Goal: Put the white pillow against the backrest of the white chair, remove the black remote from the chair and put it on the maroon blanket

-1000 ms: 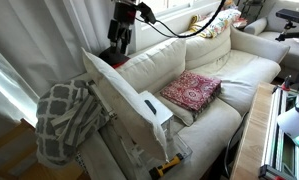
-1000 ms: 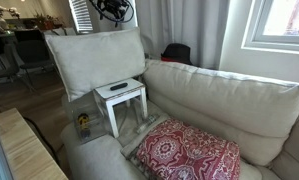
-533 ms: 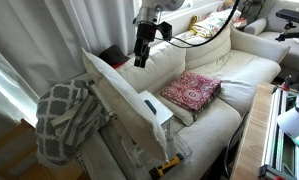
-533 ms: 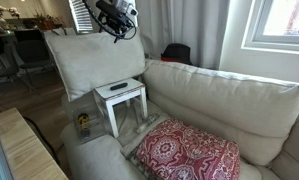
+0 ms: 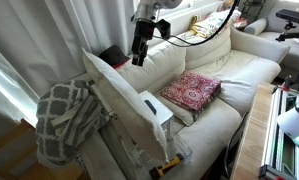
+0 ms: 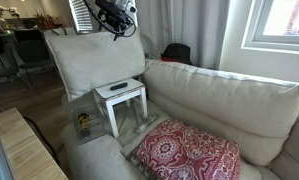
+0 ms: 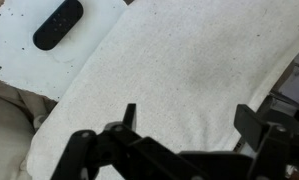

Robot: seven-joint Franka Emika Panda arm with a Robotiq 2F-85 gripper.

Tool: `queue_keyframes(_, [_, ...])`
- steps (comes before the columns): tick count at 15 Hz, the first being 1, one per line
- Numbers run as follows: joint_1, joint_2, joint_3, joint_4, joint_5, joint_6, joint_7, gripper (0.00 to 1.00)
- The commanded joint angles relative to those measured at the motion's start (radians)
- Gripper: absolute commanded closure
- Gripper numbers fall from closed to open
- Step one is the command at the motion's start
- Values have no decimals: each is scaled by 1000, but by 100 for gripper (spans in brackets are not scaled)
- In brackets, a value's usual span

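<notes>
Blanket: one maroon blanket (image 6: 189,152), a folded dark red cloth with a fine pinkish pattern, lies nearest on the seat cushion.
Chair: one white chair (image 6: 219,100), wide and couch-like, in cream upholstery with thick soft seat and backrest cushions; the blanket lies on it.
Remote: one black remote (image 6: 119,87), a small slim bar with rounded ends, lies flat on a small white side table (image 6: 124,103) on the left end of the chair, not on the seat itself.
Pillow: one white pillow (image 6: 94,60), large, square, plump, in plain off-white woven fabric, stands upright along the table's far edge, just behind the remote and apart from it.
Gripper: the gripper (image 7: 189,130), black, hangs just above the pillow's top edge; its two fingers (image 7: 129,115) are spread wide with nothing between them.
Throw: one grey-and-white lattice throw (image 5: 64,120) is bunched to the left of the pillow in an exterior view.
</notes>
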Motion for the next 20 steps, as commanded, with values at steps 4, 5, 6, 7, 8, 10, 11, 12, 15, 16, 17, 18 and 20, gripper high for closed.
queue_keyframes(4, [13, 121, -56, 0, 5, 2, 61, 0])
queue_keyframes(5, [18, 132, -70, -22, 1, 45, 85, 0])
queue_keyframes(6, [19, 153, -73, -25, 0, 65, 83, 0])
queue_keyframes(7, [24, 182, -75, -21, -5, 95, 85, 0])
queue_keyframes(8, [28, 212, -77, -13, -12, 121, 93, 0])
queue_keyframes(10, [38, 270, -69, 11, -29, 174, 97, 0])
queue_keyframes(11, [41, 293, -67, 16, -37, 203, 102, 0])
queue_keyframes(12, [44, 307, -64, 13, -39, 234, 112, 0])
queue_keyframes(15, [37, 337, -53, -13, -30, 324, 153, 0])
queue_keyframes(16, [39, 346, -51, -19, -35, 351, 175, 0])
queue_keyframes(17, [35, 360, -40, -13, -36, 363, 178, 0])
queue_keyframes(18, [40, 371, -40, -8, -47, 372, 193, 0])
queue_keyframes(20, [50, 386, -43, -5, -66, 392, 237, 0])
